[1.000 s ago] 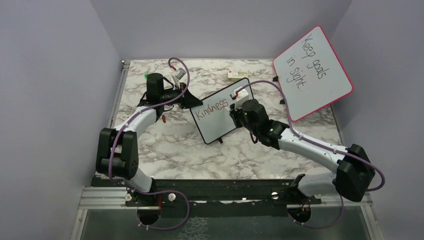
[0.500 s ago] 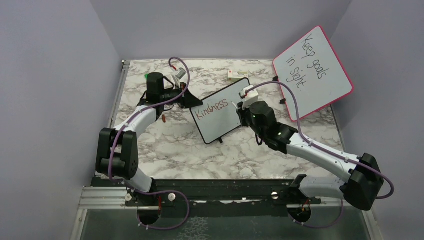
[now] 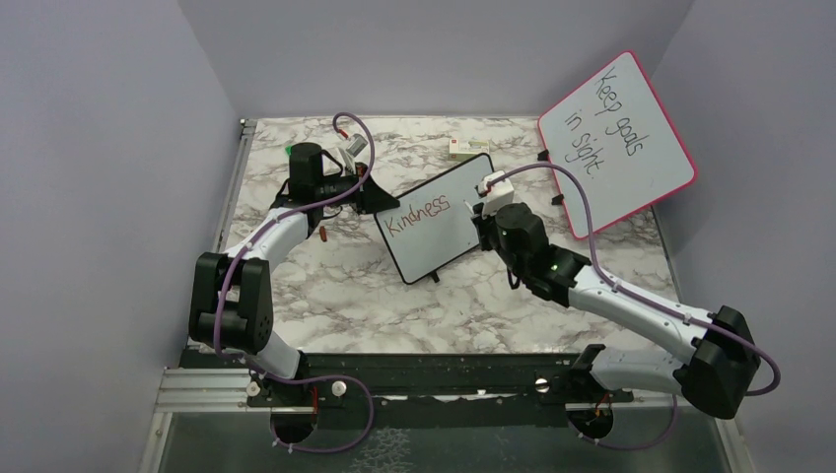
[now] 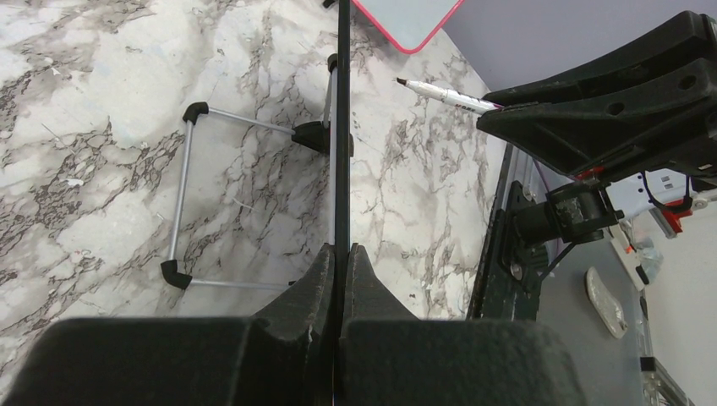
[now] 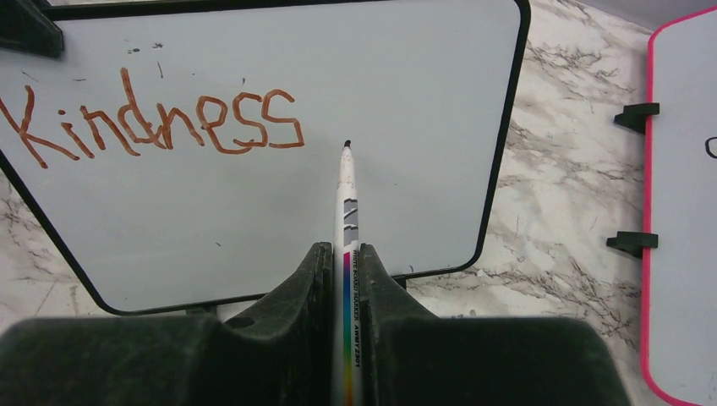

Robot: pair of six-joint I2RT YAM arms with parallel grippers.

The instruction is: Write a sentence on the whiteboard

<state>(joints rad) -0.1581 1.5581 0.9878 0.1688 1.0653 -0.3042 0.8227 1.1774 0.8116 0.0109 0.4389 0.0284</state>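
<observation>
Right wrist view: the right pincer (image 5: 345, 254) is closed on a white marker (image 5: 347, 203), which sticks out between the two fingers toward the whiteboard (image 5: 254, 194). The tip of the marker lies just to the right of the last letter of the red-brown word "Kindness" (image 5: 161, 123) (only this one word is on the board). The board fills the space in front of this pincer, with its lower right corner just beside the fingers.

In the left wrist view the left pincer (image 4: 341, 254) is closed on the thin black edge of the whiteboard (image 4: 342, 127), seen here from the side as a line. The marker (image 4: 444, 95) comes from the right, and its tip stands a little apart from the board.

In the top view the whiteboard (image 3: 434, 219) stands tilted in the middle of the marble table (image 3: 345, 286), between the two pincers: the left pincer (image 3: 375, 200) at its left corner, the right pincer (image 3: 483, 212) at its right side. A bigger pink-framed board (image 3: 616, 143) stands behind on the right.
</observation>
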